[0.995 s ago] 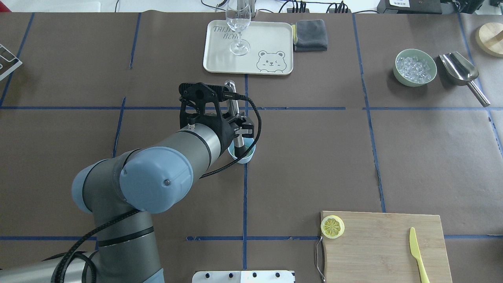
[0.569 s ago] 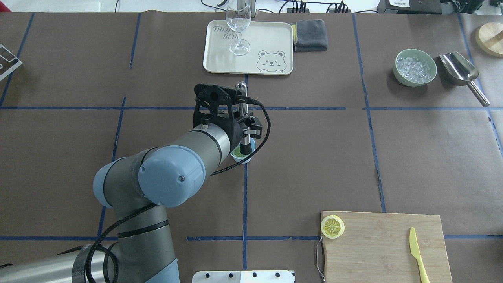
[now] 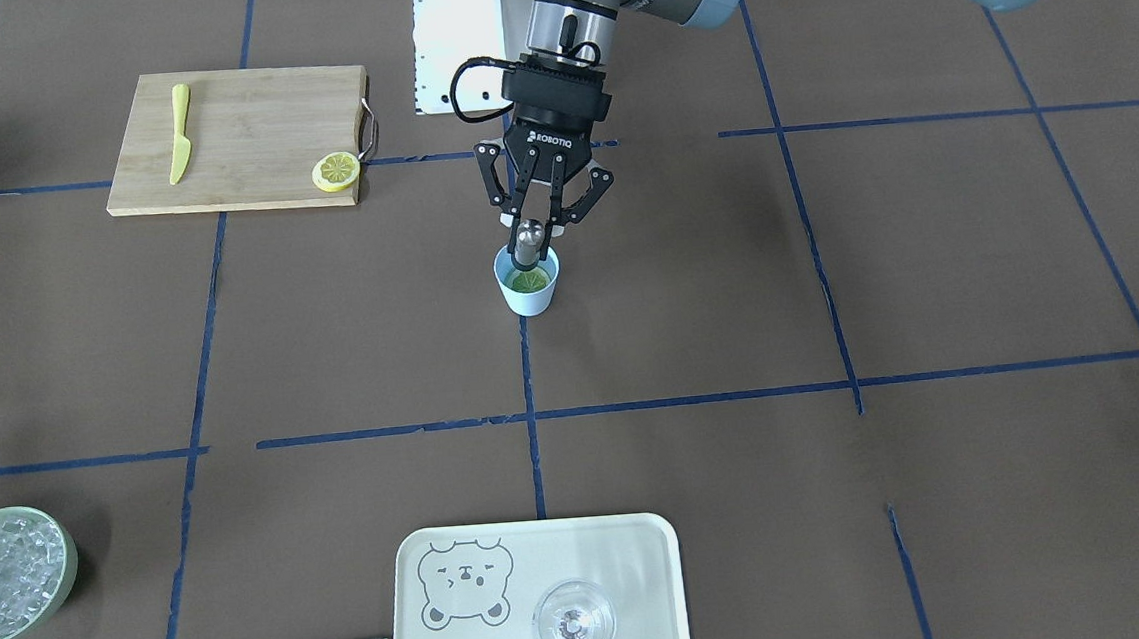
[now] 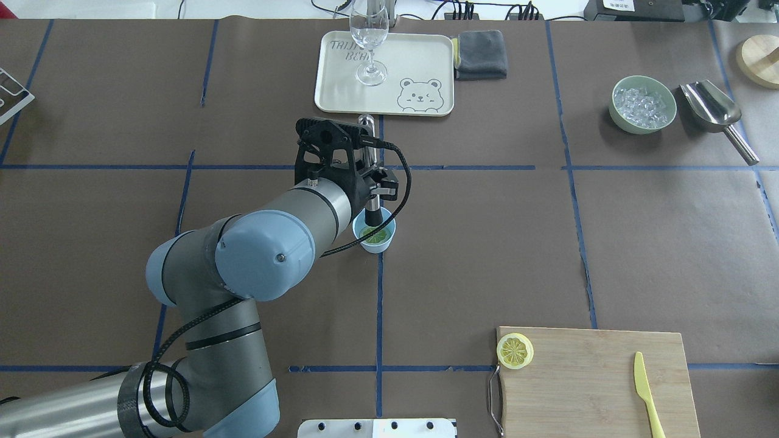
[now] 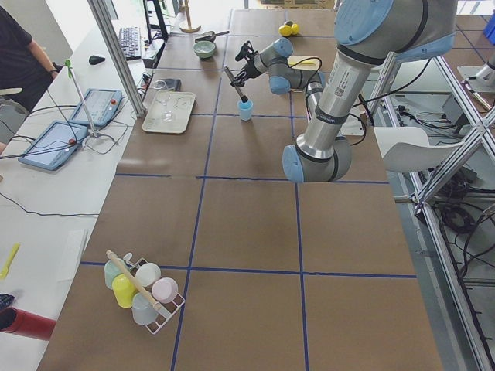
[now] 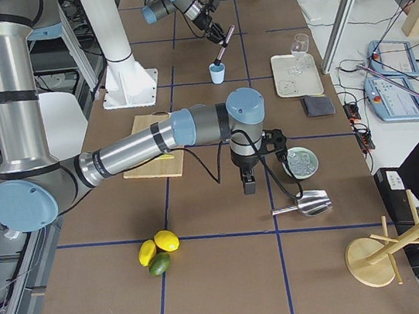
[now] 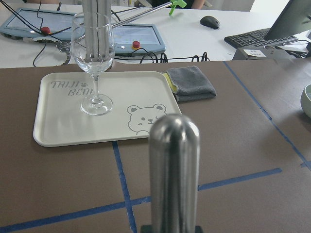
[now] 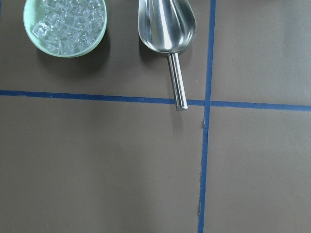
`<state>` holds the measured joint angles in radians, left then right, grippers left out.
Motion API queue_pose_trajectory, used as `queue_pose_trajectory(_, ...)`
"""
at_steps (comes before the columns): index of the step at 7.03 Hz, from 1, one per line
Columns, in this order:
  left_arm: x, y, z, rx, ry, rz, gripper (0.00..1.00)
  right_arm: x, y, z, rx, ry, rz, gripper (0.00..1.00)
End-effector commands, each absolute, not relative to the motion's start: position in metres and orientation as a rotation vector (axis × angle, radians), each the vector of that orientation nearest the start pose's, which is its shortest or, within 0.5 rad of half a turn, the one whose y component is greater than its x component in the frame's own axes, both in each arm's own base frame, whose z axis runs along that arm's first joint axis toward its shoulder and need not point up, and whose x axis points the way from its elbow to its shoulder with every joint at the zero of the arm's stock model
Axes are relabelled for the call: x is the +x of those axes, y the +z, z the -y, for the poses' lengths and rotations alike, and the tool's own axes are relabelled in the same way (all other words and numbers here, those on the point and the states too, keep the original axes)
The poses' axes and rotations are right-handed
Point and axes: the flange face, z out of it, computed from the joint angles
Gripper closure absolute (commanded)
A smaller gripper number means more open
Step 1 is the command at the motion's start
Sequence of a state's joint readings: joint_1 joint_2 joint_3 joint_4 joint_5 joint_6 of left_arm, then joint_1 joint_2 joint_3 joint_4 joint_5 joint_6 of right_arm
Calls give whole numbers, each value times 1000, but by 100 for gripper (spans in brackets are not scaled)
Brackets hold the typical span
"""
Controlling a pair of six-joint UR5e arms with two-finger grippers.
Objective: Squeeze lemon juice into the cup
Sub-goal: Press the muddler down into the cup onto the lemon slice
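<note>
- Since the lemon (image 4: 515,351) lies cut face up on the cutting board (image 4: 584,389) corner nearest the cup, close to the robot base with no gripper near it, I judge the squeeze not begun.
- Yellow knife (image 4: 646,389) is on the same board, well apart from the lemon.
- Mid-table, the cup (image 3: 528,300) stands upright on a blue tape line, well apart from the board. I see a green slice (image 3: 529,281) inside, nothing yellow.
- Left gripper (image 3: 530,224) is over the cup, fingers pinching a steel muddler (image 7: 173,170) whose dark tip dips into the cup's mouth.
- My read of what's left: clear the muddler, fetch the lemon, bring it over the cup, squeeze.
- Right gripper (image 6: 248,183) hangs near the ice bowl (image 4: 636,128) and scoop (image 4: 712,109). It shows only in a side view, its fingers wide open.
- Far edge: tray (image 4: 420,55) with a wine glass (image 4: 369,36), grey cloth (image 4: 481,53) just beside it.
- Surface is matte brown paper with a blue tape grid.
- Beyond it, an operator desk with tablets (image 7: 146,36) and a keyboard (image 7: 248,36).
</note>
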<state>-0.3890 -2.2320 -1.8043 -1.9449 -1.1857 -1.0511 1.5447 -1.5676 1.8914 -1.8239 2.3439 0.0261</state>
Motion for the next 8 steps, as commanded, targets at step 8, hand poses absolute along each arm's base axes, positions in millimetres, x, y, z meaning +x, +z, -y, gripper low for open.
queue_pose_trajectory(8, 539, 148, 394, 833, -122, -993, 100, 53, 525, 480, 52, -26, 776, 0)
